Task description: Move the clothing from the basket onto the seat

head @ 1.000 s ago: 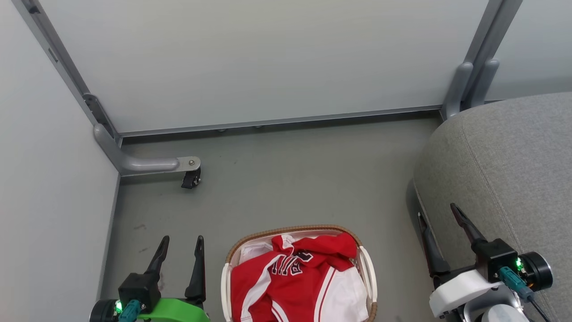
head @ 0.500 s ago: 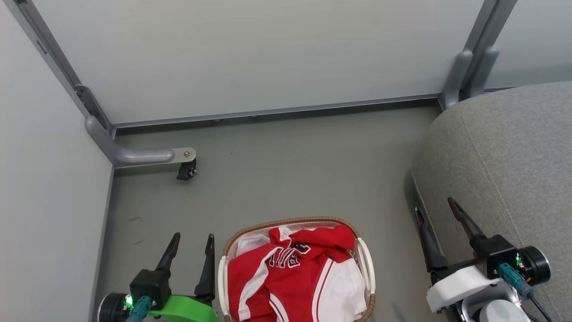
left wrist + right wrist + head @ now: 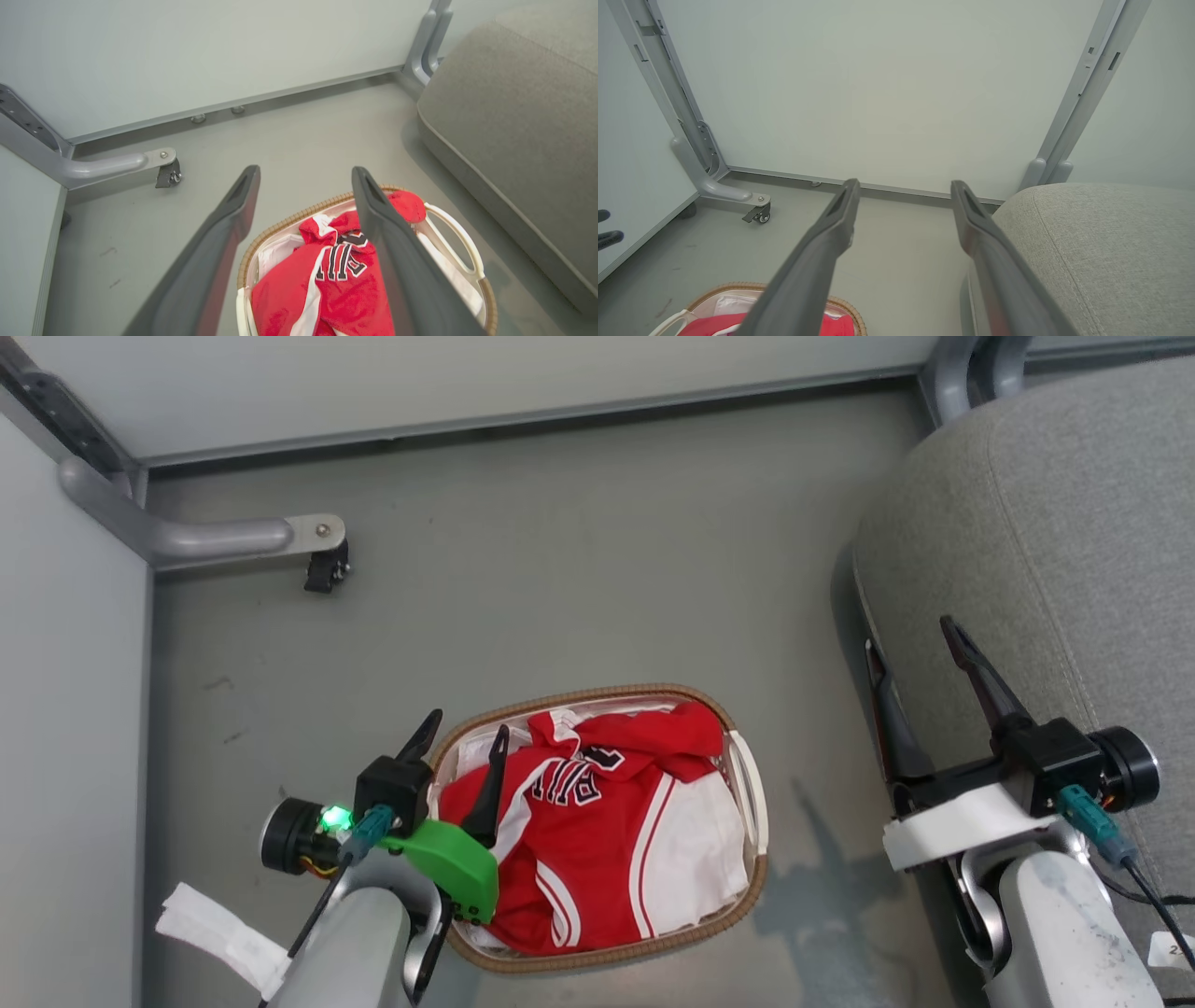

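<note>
Head view. Left gripper [image 3: 467, 724], carried on a green wrist bracket [image 3: 453, 863] above the pale left forearm [image 3: 350, 943]: both dark fingers spread wide, empty, tips slanting up and right. Right gripper [image 3: 908, 633], on a white wrist bracket [image 3: 943, 826] above the pale right forearm [image 3: 1064, 933]: fingers likewise spread, empty, tips slanting up and left. A green lamp [image 3: 333, 819] glows at the left wrist.

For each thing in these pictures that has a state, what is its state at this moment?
clothing: crumpled, all inside the basket, not gripped.
basket: upright on the floor, full.
seat: no clothing on the part in view.
left gripper: open, empty, over the basket's left rim.
right gripper: open, empty, at the seat's edge.
</note>
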Controlling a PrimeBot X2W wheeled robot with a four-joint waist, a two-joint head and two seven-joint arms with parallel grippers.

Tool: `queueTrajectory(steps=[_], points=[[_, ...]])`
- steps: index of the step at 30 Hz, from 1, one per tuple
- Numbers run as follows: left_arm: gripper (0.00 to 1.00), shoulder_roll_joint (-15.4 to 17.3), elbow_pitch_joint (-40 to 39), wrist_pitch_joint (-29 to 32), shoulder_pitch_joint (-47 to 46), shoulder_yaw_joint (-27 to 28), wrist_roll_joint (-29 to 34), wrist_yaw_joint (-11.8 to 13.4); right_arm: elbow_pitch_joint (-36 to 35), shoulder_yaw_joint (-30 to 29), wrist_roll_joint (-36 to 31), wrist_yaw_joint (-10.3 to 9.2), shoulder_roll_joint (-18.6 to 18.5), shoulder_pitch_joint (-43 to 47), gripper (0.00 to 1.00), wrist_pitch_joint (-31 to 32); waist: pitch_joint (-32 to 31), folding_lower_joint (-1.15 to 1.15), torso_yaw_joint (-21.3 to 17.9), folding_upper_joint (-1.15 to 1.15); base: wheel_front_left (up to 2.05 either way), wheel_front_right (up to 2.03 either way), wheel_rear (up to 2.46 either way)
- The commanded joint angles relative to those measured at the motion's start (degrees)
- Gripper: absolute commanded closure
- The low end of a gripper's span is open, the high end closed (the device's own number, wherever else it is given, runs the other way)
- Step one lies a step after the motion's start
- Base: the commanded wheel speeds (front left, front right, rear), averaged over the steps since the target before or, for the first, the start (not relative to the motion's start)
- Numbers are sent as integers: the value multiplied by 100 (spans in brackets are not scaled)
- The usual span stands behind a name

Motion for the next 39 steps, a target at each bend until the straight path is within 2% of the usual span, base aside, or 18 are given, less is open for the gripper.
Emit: queueTrajectory(steps=[1,9,17,26,33,34,35,37,38,39], points=[[0,40,226,-4,-276,-40,92,-13,-45,-3,27,0,-21,-166,0,-29,934,0,-364,0,0,0,0],[0,109,1932,-4,-1446,-521,489,-7,-151,95,240,0,-18,-694,0,-28,1885,0,-726,0,0,0,0],[0,187,3034,30,-2205,-720,580,20,-218,279,459,0,-18,-977,0,-28,2469,0,-973,0,0,0,0],[0,341,3574,31,-2687,-689,487,164,-267,396,632,0,-19,-1177,0,-29,2894,0,-1099,0,0,0,0],[0,474,3759,133,-2853,-667,405,324,-236,430,703,0,-20,-1265,0,-29,3002,0,-1151,0,0,0,0],[2,485,3775,144,-2862,-668,399,333,-228,434,710,0,-19,-1267,0,-29,3004,0,-1154,0,0,0,0],[18,490,3794,166,-2870,-659,392,335,-218,439,714,0,-19,-1276,0,-29,3003,0,-1158,0,0,0,0],[92,491,3818,186,-2875,-653,369,339,-204,448,739,0,-19,-1288,0,-28,2990,0,-1161,0,0,0,0],[100,485,3828,197,-2868,-652,350,334,-194,455,747,0,-19,-1288,0,-28,2979,0,-1161,0,0,0,0],[100,477,3838,205,-2851,-655,336,324,-178,459,753,0,-20,-1283,0,-28,2959,0,-1161,0,0,0,0]])
